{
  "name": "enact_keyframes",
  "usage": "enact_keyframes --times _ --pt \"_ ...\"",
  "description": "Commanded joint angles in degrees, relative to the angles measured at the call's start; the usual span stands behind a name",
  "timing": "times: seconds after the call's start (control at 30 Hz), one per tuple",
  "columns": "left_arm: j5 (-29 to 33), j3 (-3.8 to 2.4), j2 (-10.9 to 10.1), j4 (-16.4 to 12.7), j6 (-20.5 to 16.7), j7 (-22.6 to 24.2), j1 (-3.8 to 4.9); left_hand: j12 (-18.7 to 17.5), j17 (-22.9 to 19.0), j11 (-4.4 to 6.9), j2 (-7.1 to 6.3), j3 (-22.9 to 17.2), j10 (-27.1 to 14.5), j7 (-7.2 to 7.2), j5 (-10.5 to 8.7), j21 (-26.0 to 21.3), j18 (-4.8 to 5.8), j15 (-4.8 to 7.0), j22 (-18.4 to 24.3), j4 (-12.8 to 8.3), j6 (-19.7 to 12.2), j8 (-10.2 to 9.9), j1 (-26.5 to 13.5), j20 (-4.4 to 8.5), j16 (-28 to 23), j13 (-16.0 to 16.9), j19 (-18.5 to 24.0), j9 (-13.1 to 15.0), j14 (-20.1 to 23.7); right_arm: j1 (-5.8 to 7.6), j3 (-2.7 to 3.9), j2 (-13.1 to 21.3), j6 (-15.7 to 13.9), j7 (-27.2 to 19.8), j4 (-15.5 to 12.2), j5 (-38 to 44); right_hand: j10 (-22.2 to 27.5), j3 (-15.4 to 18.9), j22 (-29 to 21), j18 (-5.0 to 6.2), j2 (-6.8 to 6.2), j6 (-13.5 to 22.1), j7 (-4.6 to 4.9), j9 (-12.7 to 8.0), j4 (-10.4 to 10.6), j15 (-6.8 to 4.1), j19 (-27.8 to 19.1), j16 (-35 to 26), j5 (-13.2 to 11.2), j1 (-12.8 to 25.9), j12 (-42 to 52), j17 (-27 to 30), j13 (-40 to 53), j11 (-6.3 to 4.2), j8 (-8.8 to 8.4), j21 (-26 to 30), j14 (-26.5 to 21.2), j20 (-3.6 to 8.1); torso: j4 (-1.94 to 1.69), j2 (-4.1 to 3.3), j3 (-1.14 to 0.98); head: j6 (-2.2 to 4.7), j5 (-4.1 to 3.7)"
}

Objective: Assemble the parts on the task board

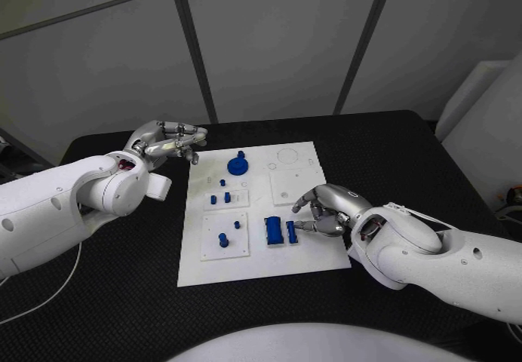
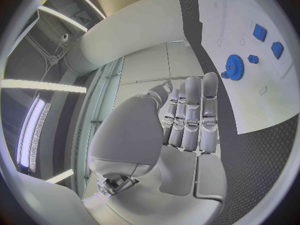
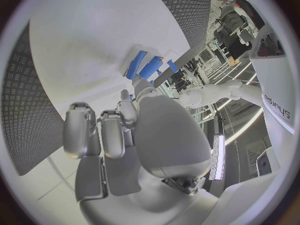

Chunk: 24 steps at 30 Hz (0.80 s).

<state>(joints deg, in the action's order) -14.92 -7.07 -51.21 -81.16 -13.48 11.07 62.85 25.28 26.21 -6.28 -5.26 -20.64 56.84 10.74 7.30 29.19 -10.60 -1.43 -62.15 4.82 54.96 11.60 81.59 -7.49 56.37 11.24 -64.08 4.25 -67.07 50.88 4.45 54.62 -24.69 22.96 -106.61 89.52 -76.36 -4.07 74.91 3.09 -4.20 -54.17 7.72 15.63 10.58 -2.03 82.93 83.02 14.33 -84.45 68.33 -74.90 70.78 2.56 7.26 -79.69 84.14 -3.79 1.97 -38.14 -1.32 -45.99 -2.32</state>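
Right hand (image 1: pixel 327 210): fingers curled loosely, apart, gripping nothing; fingertips (image 1: pixel 305 225) rest at or just beside the narrow blue bar (image 1: pixel 292 232), contact uncertain. A wider blue block (image 1: pixel 273 231) lies just left of that bar.

Left hand (image 1: pixel 169 141): fingers curled together, empty, off the board's far corner.

Task board (image 1: pixel 315 256): white plate between both hands. Blue gear (image 1: pixel 238 163) near left hand; small blue pegs (image 1: pixel 222 200) in recessed panels.

White flat task board (image 1: pixel 315 260) lies mid black table (image 1: pixel 413 143); blue round gear part (image 1: pixel 238 164) on its far half, blue rectangular blocks (image 1: pixel 280 231) on its near half.
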Motion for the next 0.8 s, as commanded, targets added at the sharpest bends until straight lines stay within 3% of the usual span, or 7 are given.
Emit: enact_keyframes --times 0.03,0.23,0.5,0.8 --pt "0.1 -0.04 0.2 0.0 0.6 0.1 0.09 0.2 0.0 -0.05 0.02 -0.3 -0.4 -0.01 0.37 -0.3 0.14 -0.33 0.1 0.0 -0.5 0.3 -0.1 -0.02 -0.2 0.1 -0.5 0.0 0.1 0.03 0.00 -0.4 0.5 -1.4 0.6 2.7 0.0 0.1 1.0 0.28 -0.33 -0.8 0.22 -0.5 0.0 0.49 0.0 0.3 -1.8 0.1 0.4 -7.0 0.1 0.31 -0.19 0.3 4.0 -0.61 0.10 -0.03 -0.07 -0.05 0.10" --pt "0.1 -0.04 0.3 0.2 0.7 0.1 0.09 0.2 0.0 -0.08 0.04 -0.4 -0.5 0.03 0.39 -0.4 0.15 -0.35 0.1 0.0 -0.6 0.3 -0.1 -0.02 -0.2 0.1 -0.5 0.0 0.1 0.03 -0.01 -1.1 1.4 -1.9 1.5 2.8 -0.3 -0.1 1.2 0.26 -0.13 -1.6 0.15 -1.2 0.0 0.54 0.1 0.3 -3.3 -0.1 0.9 -7.1 0.4 0.27 -0.19 0.1 4.0 -0.73 -0.08 -0.05 -0.02 -0.31 0.25" --pt "0.1 -0.04 0.3 0.2 0.6 0.0 0.09 0.4 0.0 -0.07 0.33 -0.7 -0.7 0.03 0.45 -0.4 0.14 -0.34 0.1 -0.2 -0.6 0.4 0.2 -0.01 -0.2 0.1 -0.5 0.0 0.1 0.01 -0.03 -1.5 2.3 -2.0 1.7 1.9 -0.9 0.0 1.5 0.21 0.48 -4.2 -0.54 -1.9 0.9 0.14 0.3 0.5 -3.5 1.1 1.7 -7.3 0.9 -0.27 0.41 -0.1 4.1 -0.44 0.08 0.06 -0.03 -0.54 0.38" --pt "0.1 -0.04 0.3 0.2 0.7 -0.1 0.08 0.4 0.0 -0.07 0.33 -0.7 -0.7 0.03 0.45 -0.4 0.14 -0.34 0.1 -0.2 -0.6 0.4 0.2 -0.01 -0.2 0.1 -0.5 0.0 0.1 0.00 -0.04 -2.2 2.8 -0.8 2.5 2.5 -0.9 0.5 1.5 0.21 -0.20 -4.4 -0.50 -2.4 1.1 0.08 0.3 0.5 -4.0 1.5 1.7 -7.4 0.8 -0.27 0.34 -0.1 4.1 -0.34 -0.01 0.05 0.00 -0.67 0.48"
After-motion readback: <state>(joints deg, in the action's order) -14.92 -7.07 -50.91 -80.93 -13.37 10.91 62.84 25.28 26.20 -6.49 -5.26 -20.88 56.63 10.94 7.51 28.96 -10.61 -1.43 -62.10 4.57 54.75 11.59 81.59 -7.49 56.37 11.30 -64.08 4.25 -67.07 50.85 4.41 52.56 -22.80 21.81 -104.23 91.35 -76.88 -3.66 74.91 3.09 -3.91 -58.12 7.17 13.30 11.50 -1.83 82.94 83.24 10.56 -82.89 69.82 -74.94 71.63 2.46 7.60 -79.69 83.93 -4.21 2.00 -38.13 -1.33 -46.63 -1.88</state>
